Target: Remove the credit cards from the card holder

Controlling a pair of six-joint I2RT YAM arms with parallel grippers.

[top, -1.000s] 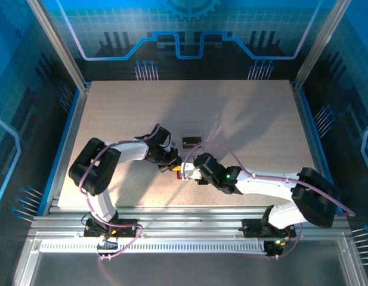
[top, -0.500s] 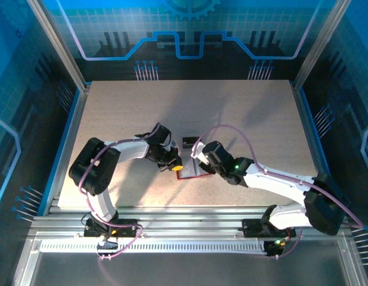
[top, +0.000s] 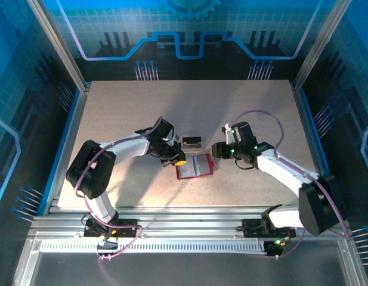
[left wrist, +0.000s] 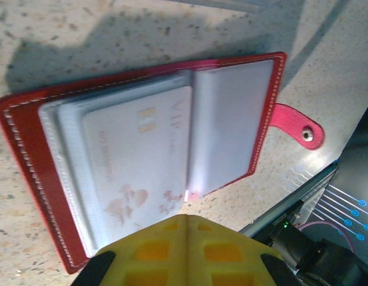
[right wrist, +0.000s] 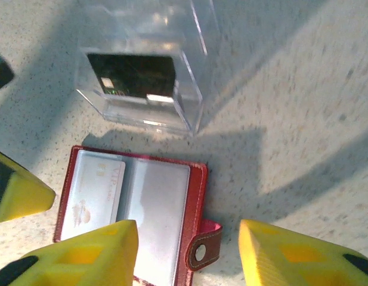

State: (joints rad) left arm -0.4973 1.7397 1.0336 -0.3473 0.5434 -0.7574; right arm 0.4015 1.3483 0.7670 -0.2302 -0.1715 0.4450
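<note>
Jaws of the left gripper [top: 179,159] are shut tight in the top view, at the left edge of the open red card holder [top: 194,167] on the table [top: 112,107]. In the left wrist view, a pale card [left wrist: 136,158] sits in its pocket. In the right wrist view, the right gripper [right wrist: 188,229] has its jaws wide apart, holding nothing, with the clasp tab [right wrist: 201,250] between them. A dark card [right wrist: 133,74] lies in the clear tray [right wrist: 189,101].

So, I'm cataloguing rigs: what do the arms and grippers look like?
The left arm and right arm have white links, black joints and mauve cables; the right carries a green light. Fingers are yellow with square recesses.
</note>
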